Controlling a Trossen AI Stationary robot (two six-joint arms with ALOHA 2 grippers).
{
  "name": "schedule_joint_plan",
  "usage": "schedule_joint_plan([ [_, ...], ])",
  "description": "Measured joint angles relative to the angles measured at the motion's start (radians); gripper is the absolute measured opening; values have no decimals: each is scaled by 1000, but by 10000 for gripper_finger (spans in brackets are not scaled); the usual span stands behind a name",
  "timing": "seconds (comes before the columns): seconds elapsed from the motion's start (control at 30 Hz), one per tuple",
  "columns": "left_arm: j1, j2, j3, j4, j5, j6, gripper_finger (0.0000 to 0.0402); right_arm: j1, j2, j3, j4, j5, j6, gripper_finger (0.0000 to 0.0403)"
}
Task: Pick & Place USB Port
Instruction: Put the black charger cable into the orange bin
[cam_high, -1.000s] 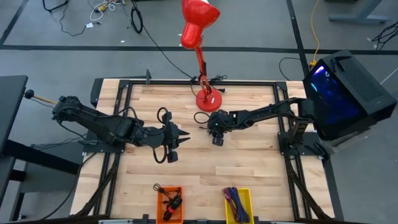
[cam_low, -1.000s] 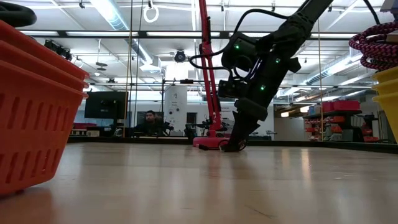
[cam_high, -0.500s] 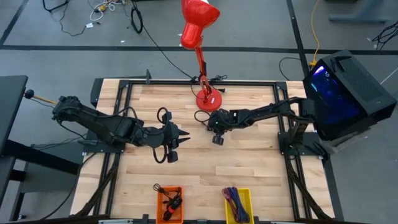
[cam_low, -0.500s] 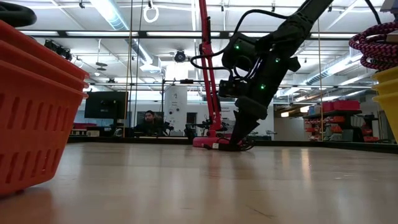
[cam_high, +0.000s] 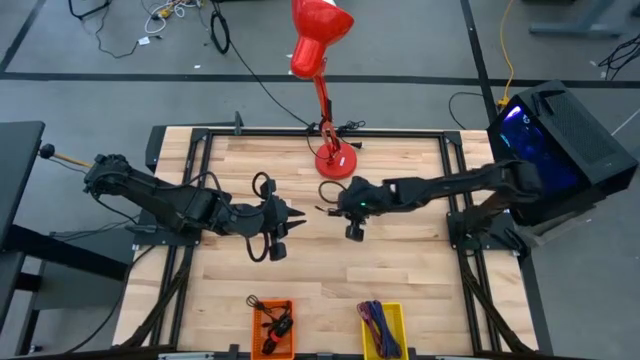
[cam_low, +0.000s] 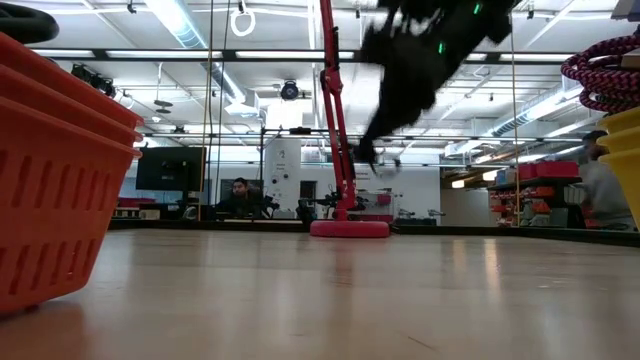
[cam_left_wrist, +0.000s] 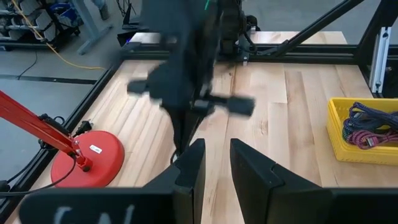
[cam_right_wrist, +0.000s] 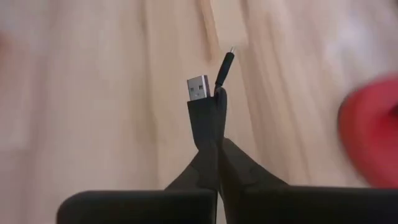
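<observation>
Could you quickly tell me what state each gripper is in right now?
Left gripper: open, holding nothing.
Right gripper: shut on the USB cable.

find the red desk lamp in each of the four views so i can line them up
High view: red desk lamp base at the table's far edge, centre, head beyond it.
Low view: base and stem mid-picture, at the far edge.
Left wrist view: base at lower left.
Right wrist view: only a red blur at the right edge, probably the base.
Shared landmark: the right gripper, shut on a USB cable, beside the lamp.
</observation>
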Motion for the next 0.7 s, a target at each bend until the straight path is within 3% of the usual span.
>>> schedule_joint_plan([
  [0.33,0,0,0,67,-1,7,80,156,-296,23,140,139,-17,0],
  [0.7,3,0,0,250,-1,122,80,257,-349,22,317,195,-112,0],
])
